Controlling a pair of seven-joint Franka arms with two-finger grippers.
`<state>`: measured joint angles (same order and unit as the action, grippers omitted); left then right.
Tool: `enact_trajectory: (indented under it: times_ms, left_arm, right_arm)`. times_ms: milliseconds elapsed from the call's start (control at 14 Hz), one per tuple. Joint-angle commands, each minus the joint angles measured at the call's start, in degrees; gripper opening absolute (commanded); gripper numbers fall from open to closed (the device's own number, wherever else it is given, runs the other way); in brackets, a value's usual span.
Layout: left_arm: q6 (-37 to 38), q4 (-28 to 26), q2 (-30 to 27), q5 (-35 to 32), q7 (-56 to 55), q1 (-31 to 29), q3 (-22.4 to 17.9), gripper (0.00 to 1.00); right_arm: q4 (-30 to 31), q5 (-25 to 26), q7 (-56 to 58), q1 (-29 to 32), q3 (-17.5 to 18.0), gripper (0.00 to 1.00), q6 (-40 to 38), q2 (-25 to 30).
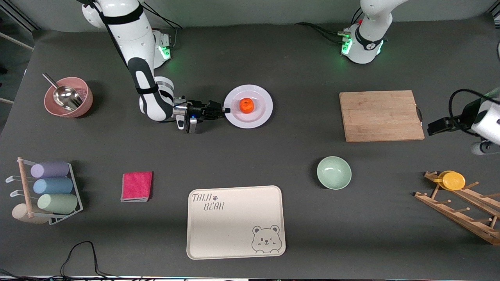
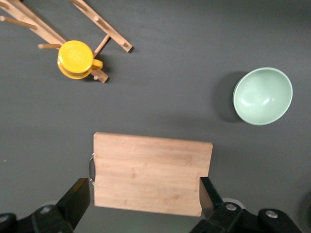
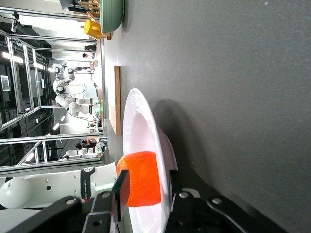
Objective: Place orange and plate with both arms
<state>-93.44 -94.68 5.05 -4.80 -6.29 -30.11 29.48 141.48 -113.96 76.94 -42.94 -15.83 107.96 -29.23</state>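
Observation:
The white plate point(image 1: 258, 117) lies on the table near the right arm's base, with the orange point(image 1: 246, 105) at its middle. My right gripper point(image 1: 224, 110) is low at the plate's rim on the side toward the right arm's end. In the right wrist view its open gripper point(image 3: 147, 189) straddles the rim of the plate point(image 3: 141, 121), one finger above and one below, with the orange point(image 3: 143, 177) just past them. My left gripper point(image 1: 439, 127) hangs open and empty, high over the table near the cutting board; its wrist view shows the gripper point(image 2: 143, 204) spread wide.
A wooden cutting board point(image 1: 381, 115) lies toward the left arm's end. A mint-green bowl point(image 1: 334, 172) and a cream bear tray point(image 1: 236, 221) sit nearer the camera. A pink cloth point(image 1: 136, 186), a pink bowl with a scoop point(image 1: 68, 97), a cup rack point(image 1: 47, 193) and a peg rack with a yellow cup point(image 1: 453, 180) stand at the ends.

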Motion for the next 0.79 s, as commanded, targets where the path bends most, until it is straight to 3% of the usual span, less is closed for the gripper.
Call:
enact_trajectory:
  times_ms: [0, 143, 357, 571, 714]
  left_arm:
    - [2.7, -0.7, -3.7, 0.9, 2.2, -0.3, -0.7, 1.00]
    - [3.7, -1.2, -5.3, 0.8, 1.3, -0.1, -0.6, 1.00]
    - [7.6, -1.2, -6.9, 1.0, 7.4, 0.0, -2.0, 1.00]
    - [6.8, -4.7, -10.5, 2.2, 7.9, 1.0, -3.1, 1.00]
    - [7.1, -5.7, -12.4, 3.9, 7.9, 8.7, -10.7, 1.00]
  right_arm:
    - [-0.6, -1.9, 1.4, -0.6, 0.2, 0.40, 0.1, -0.7]
    - [-0.6, -1.9, 1.9, -0.6, 0.4, 0.27, 0.1, -0.7]
    - [-0.6, -2.0, 3.1, -0.6, 0.5, 0.00, 0.0, -0.7]
    - [-1.0, -2.0, 3.0, -0.4, 0.5, 0.00, -0.5, -0.5]
    - [-1.3, -2.0, 2.5, 0.5, 0.1, 0.00, -1.0, 0.9]
